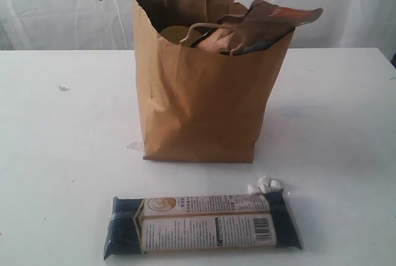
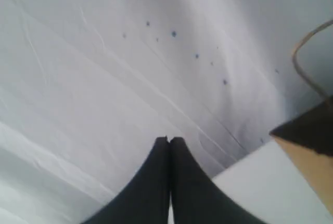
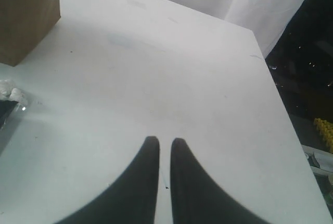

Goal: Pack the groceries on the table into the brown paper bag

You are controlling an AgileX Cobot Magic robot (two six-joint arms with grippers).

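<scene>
The left pincer [image 2: 169, 140] is closed, its 2 dark fingers pressed tip to tip with nothing between them. It hangs high above the counter [image 2: 260, 182] and faces the white backdrop cloth [image 2: 104, 78]. The brown paper bag [image 1: 198, 105] stands lower and off to its side. 1 upper corner and 1 cord handle [image 2: 307, 62] show just past the tips, clear of them.

The right pincer [image 3: 164, 141] is drawn together too, with only a thin slit between its 2 fingers, and it grips nothing. It hovers over bare counter. The bag's bottom corner sits well ahead of it and to one side. The long dark-blue packet [image 1: 201, 226] lies nearer on that same side, apart from the fingers.

The bag is upright with its mouth open. The brown pouch with orange label [image 1: 272, 25] juts tilted out of its top, on the side toward the right pincer. The packet lies flat on the counter in front of the bag, not touching it. A few small white bits [image 1: 265, 185] rest by the packet's end nearer the right pincer.
</scene>
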